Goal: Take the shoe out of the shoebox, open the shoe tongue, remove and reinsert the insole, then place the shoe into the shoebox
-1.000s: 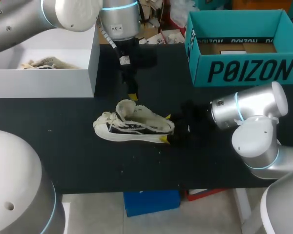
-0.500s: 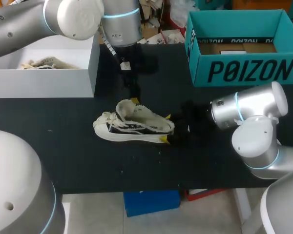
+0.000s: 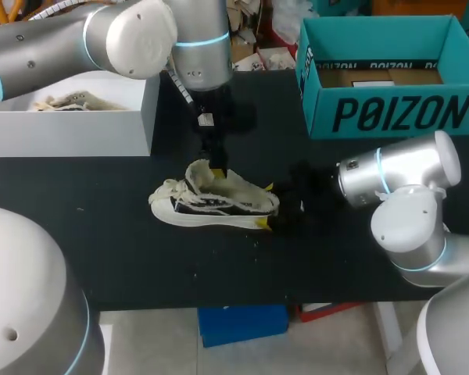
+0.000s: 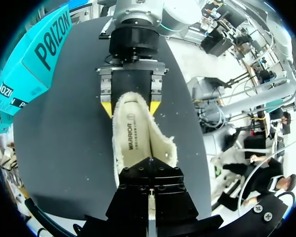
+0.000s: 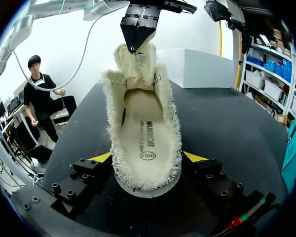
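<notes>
Shoe (image 3: 219, 205) on its sole mid-table, held at the heel and met at the tongue.

From 3 o'clock my right arm lies low and level over the black table (image 3: 141, 258); the right gripper (image 3: 264, 205) stands wide, one yellow tip pressed on each side of the heel. The shoe's long axis runs 3 to 9 o'clock, toe toward 9. From 10 o'clock my left arm points its wrist straight down; the left gripper (image 3: 216, 166), fingers drawn together, touches the top of the raised tongue (image 3: 199, 173), though a pinch cannot be made out. The white shoebox (image 3: 70, 133) stands well apart at 10 o'clock.
</notes>
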You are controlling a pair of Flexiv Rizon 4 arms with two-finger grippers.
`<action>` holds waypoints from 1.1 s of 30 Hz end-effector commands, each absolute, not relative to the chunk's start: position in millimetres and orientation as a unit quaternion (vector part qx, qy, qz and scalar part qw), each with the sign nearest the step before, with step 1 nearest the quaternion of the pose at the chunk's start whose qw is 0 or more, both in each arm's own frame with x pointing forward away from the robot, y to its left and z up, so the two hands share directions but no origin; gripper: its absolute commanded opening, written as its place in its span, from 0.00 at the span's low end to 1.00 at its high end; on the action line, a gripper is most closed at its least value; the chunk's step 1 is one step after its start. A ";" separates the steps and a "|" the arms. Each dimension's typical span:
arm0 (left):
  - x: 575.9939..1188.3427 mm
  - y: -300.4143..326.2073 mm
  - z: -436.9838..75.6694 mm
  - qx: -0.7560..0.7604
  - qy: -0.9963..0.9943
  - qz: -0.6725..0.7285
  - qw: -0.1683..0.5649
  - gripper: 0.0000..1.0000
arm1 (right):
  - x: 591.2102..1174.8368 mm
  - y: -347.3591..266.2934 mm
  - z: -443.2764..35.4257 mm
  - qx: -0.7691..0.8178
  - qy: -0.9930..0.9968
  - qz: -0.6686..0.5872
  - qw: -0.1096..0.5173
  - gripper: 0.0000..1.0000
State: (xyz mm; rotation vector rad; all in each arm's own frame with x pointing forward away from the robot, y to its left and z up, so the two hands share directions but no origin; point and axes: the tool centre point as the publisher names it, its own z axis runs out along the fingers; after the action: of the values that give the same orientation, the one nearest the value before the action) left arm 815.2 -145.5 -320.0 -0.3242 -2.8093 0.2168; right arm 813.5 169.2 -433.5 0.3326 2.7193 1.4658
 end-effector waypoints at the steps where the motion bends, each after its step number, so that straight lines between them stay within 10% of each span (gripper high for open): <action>1: 818.9 -148.6 -328.2 -0.113 -0.978 0.075 0.161 0.00 | 813.6 168.8 -433.5 0.108 0.876 0.471 0.017 0.00; 33: 813.9 -156.0 -356.3 -0.116 -0.974 0.063 0.182 0.00 | 813.6 168.8 -433.5 0.108 0.876 0.471 0.017 0.00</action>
State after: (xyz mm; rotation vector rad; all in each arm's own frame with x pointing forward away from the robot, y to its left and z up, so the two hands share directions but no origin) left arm 811.6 -152.3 -348.8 -0.3269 -2.7585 0.1795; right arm 813.5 169.2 -433.5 0.3325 2.7193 1.4658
